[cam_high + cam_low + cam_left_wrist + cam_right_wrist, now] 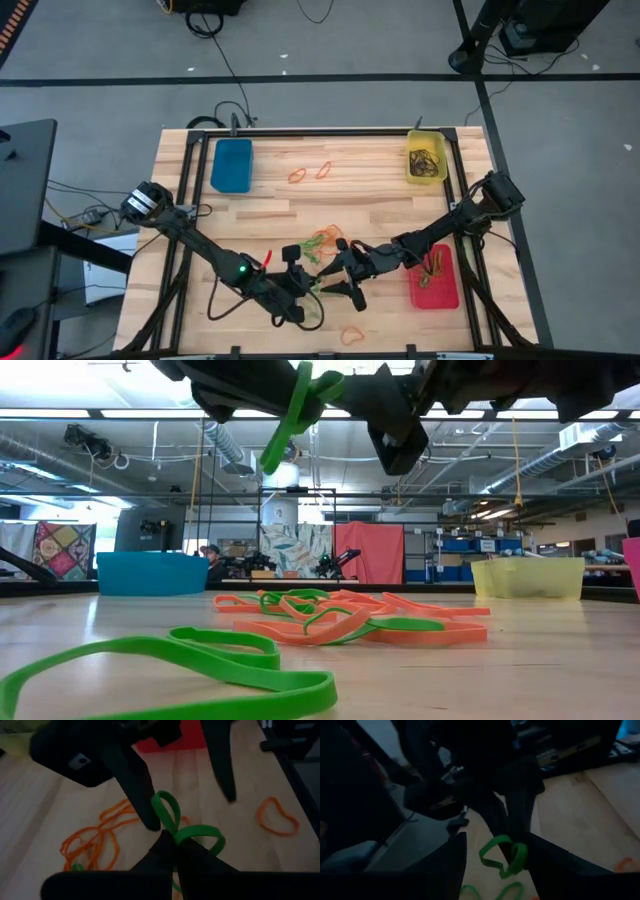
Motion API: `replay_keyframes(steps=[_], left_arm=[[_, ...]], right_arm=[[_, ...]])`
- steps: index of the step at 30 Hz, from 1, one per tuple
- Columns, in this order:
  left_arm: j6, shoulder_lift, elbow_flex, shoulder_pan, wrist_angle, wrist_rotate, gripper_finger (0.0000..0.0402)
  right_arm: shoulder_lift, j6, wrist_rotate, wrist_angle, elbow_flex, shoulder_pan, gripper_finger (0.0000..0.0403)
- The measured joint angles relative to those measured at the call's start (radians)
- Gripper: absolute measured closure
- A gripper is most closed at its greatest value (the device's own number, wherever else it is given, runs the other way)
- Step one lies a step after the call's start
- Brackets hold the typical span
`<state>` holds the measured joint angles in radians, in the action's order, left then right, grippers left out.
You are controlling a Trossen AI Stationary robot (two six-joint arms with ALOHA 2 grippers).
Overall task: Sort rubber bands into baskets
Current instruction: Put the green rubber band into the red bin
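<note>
The left claw point(175, 851) is pinched shut on a green rubber band point(187, 827), lifted clear of the counter point(390, 195) near its front middle. The right claw point(345, 282) faces it just beside, fingers spread wide around the band's free loops, holding nothing. The band looks feather-light and floppy; it folds into 2 loops under its own slackness, so it should stretch and could snap free if tugged. The best hold seems to be the loop sticking out beyond the left claw. More bands lie tangled on the counter point(350, 622). The blue basket point(231, 165), yellow basket point(426, 158) and red basket point(436, 280) wait apart. No brand or writing can be read, though the wrist views are dim.
</note>
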<state>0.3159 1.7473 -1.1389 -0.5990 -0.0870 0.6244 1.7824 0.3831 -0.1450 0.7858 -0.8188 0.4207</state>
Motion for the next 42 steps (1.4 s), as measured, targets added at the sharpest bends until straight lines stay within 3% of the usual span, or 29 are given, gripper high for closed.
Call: replay_keyframes(steps=[5, 9, 11, 19, 24, 28, 30, 34, 38, 42], left_arm=[[-0.017, 0.0, 0.0, 0.001, 0.024, -0.002, 0.0388], [-0.001, 0.0, 0.0, 0.003, 0.024, -0.002, 0.0387], [0.021, 0.0, 0.0, 0.002, 0.028, -0.015, 0.0383], [0.05, -0.001, -0.002, 0.002, -0.001, -0.02, 0.0372], [0.314, -0.002, -0.002, 0.001, -0.221, 0.079, 0.0372], [0.468, -0.002, -0.002, -0.007, -0.347, 0.085, 0.0372], [0.542, -0.002, -0.009, -0.013, -0.404, 0.09, 0.0372], [0.711, -0.002, -0.034, -0.022, -0.614, 0.07, 0.0372], [0.867, -0.002, -0.036, -0.046, -0.833, 0.058, 0.0372], [0.949, -0.002, 0.001, -0.068, -0.913, 0.062, 0.0371]], right_arm=[[0.0, 0.018, -0.015, -0.027, 0.0, -0.011, 0.025], [0.0, 0.01, -0.027, -0.039, 0.0, -0.011, 0.0355], [-0.001, -0.016, -0.029, -0.038, 0.0, -0.011, 0.0388], [-0.001, -0.02, -0.046, -0.047, 0.0, -0.009, 0.0397], [-0.001, -0.03, -0.101, -0.024, 0.0, -0.011, 0.0398], [-0.001, -0.058, -0.135, -0.022, 0.0, -0.031, 0.0398], [-0.001, -0.095, -0.21, -0.059, 0.0, -0.035, 0.0398], [-0.001, -0.209, -0.468, -0.165, 0.0, -0.011, 0.0398], [-0.002, -0.229, -0.507, -0.176, 0.001, -0.002, 0.0398], [-0.015, -0.224, -0.509, -0.252, 0.001, 0.016, 0.0398]])
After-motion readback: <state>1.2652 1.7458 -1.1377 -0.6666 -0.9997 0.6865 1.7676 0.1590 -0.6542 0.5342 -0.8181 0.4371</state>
